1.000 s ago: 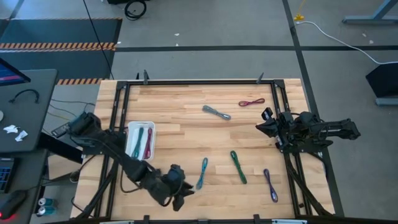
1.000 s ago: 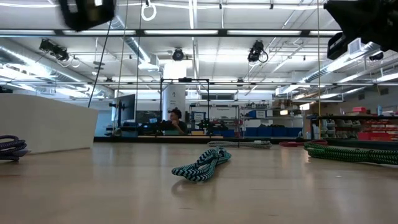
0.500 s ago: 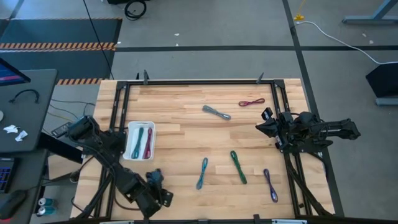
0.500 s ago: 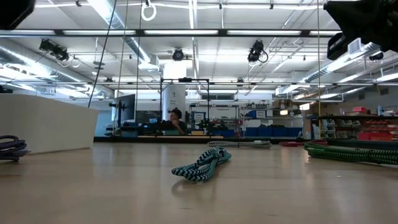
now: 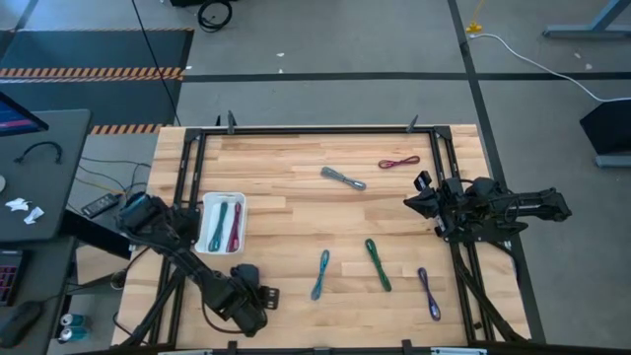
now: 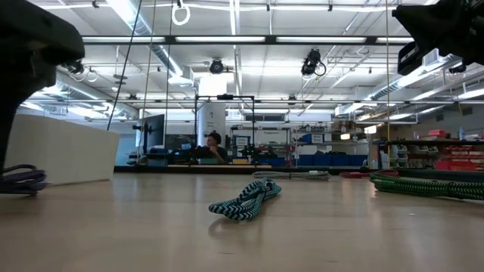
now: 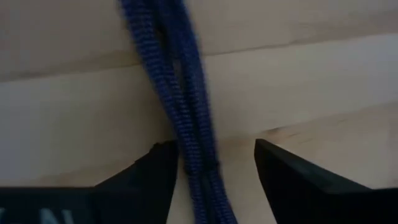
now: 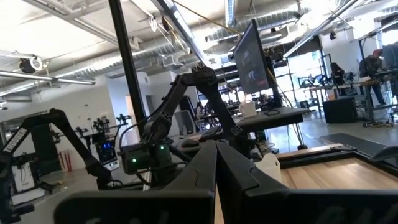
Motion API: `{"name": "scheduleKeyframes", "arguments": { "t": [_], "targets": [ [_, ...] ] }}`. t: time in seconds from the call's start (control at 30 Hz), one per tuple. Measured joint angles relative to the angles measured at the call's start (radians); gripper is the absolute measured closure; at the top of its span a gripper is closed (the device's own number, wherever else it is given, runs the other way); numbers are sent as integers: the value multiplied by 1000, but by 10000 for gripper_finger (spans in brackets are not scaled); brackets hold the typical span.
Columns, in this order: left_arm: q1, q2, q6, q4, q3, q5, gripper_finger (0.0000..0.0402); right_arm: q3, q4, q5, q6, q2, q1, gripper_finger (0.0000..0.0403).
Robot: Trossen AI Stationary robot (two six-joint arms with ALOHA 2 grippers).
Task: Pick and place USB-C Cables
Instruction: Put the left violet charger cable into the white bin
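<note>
Dark blue braided USB-C cable (image 7: 177, 106) lies on the light wooden table (image 5: 296, 207) near its front-left edge, running straight between the spread fingers of the left gripper (image 7: 211, 171), which sits low over it, not closed. Teal braided cable (image 5: 321, 274) lies well apart toward the middle. Right gripper (image 8: 216, 168) waits at the right edge, fingers pressed together, empty.

Pale striped wood on the desk (image 5: 296, 187). A white tray (image 5: 206, 212) holds green and maroon cables. Grey cable (image 5: 342, 178), maroon cable (image 5: 398, 162), teal cable (image 5: 320, 274), green cable (image 5: 378, 264), purple cable (image 5: 428, 293). Navy braided cable (image 7: 180, 106) between black fingers.
</note>
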Motion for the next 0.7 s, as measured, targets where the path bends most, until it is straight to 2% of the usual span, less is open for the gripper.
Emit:
{"name": "scheduleKeyframes", "arguments": {
  "t": [0.13,0.37,0.4,0.53,0.6,0.7],
  "targets": [
    [11,3,13,-12,-1,18,243,0,1,0,3,0,0,394],
    [-1,4,59,-24,-3,69,369,0,1,0,3,0,0,393],
    [-7,-1,71,-14,-5,59,373,0,1,0,3,0,0,393],
    [-30,-23,96,34,1,-57,373,0,1,0,3,0,0,393],
    [-42,-62,149,28,27,-167,371,0,1,0,3,0,0,393],
    [-44,-99,296,27,82,-390,370,0,-2,0,3,0,0,393]
  ]
}}
